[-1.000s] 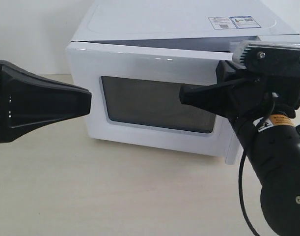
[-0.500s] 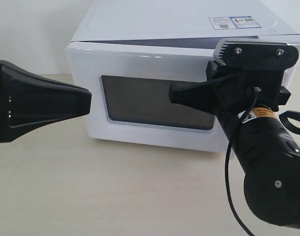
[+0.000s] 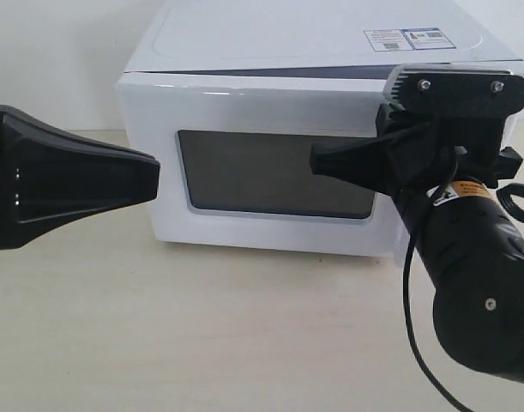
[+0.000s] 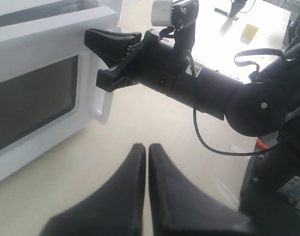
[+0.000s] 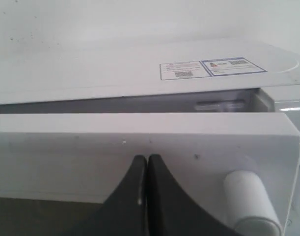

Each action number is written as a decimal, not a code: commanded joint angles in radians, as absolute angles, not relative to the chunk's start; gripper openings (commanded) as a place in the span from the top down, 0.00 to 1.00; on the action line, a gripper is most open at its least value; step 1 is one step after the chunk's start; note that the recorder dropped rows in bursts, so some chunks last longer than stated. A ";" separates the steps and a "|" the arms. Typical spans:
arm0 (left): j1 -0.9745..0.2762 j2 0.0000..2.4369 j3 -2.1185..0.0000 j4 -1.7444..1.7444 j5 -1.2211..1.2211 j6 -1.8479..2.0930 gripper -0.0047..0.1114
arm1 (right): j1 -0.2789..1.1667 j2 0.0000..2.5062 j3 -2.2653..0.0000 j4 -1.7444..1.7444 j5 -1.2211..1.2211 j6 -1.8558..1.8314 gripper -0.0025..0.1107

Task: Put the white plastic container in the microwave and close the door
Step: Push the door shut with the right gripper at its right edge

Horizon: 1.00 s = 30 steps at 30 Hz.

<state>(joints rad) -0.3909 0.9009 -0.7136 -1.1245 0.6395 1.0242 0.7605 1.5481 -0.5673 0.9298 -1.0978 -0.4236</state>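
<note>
The white microwave (image 3: 313,43) stands at the back of the table, its sticker (image 3: 405,39) on top. Its door (image 3: 244,112) with the dark mesh window (image 3: 262,176) stands only slightly ajar; a thin gap shows along the top edge (image 5: 140,103). My right gripper (image 3: 317,161) is shut and its tips rest against the door's outer face (image 5: 147,158), beside the white bar handle (image 5: 250,201). My left gripper (image 3: 154,178) hangs shut at the left, off the door, empty (image 4: 147,147). The white plastic container is out of view.
The beige table (image 3: 201,335) spreads in front of the microwave. The right arm's thick black body (image 3: 476,292) and its cable (image 3: 416,335) fill the lower right. In the left wrist view, more equipment (image 4: 282,191) stands beyond the table edge.
The door has swung further toward the microwave under my right gripper; the gap at its right side has narrowed to a sliver. My left gripper has stayed still.
</note>
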 commanded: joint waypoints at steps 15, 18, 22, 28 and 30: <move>-0.393 0.898 -0.709 -1.140 0.634 1.031 0.93 | 0.737 1.549 -0.633 0.917 -1.065 -0.468 0.98; -0.393 0.898 -0.709 -1.140 0.634 1.031 0.93 | 0.737 1.549 -0.633 0.929 -1.060 -0.481 0.98; -0.393 0.898 -0.709 -1.140 0.634 1.031 0.93 | 0.737 1.549 -0.626 0.950 -1.021 -0.496 0.98; -0.393 0.898 -0.709 -1.140 0.640 1.031 0.93 | 0.737 1.549 -0.626 1.013 -1.025 -0.556 0.98; -0.393 0.898 -0.709 -1.140 0.640 1.031 0.93 | 0.737 1.569 -0.626 1.009 -1.063 -0.554 0.98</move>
<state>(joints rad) -0.3909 0.9009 -0.7136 -1.1245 0.6395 1.0242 0.7449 1.5540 -0.6263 1.0113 -1.0301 -0.5467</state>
